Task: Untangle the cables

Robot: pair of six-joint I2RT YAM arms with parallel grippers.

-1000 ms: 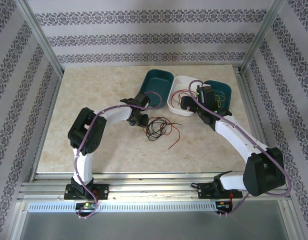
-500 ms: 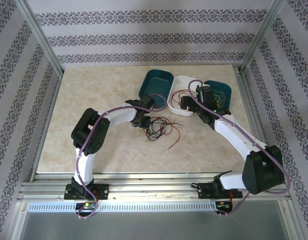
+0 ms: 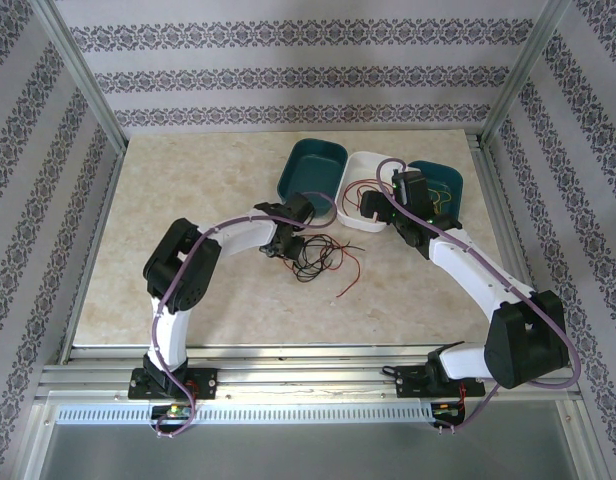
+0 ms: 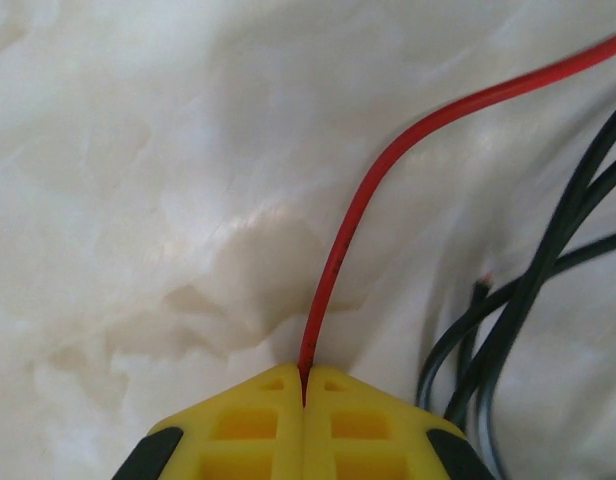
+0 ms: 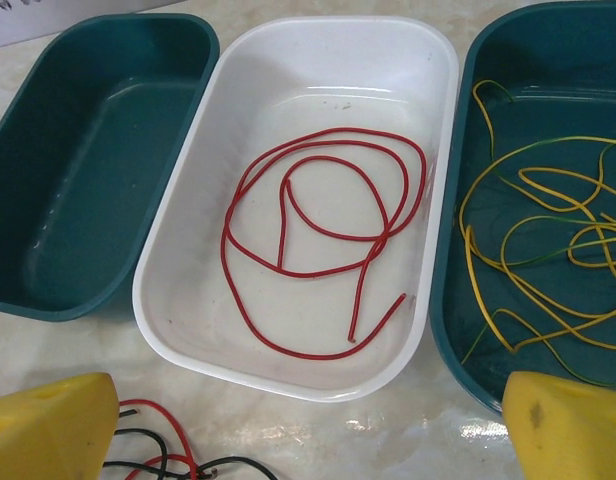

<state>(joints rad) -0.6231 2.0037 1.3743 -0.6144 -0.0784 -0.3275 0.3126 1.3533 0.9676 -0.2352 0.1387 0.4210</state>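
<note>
One red cable (image 5: 358, 131) lies in the tray (image 5: 318, 80); left end effector (image 4: 304, 395) pinches a second red cable (image 4: 388, 160); right end effector (image 5: 308, 430) gapes wide; black cables (image 4: 553, 245) are left to sort.

A lab test cell, with aluminium frame (image 3: 83, 78) and patterned backdrop walls (image 3: 288, 75).

Bkgd: striped floral-pattern walls (image 3: 288, 60) w/ alu posts (image 3: 80, 70); beige marble tabletop (image 3: 188, 190), even light.
</note>
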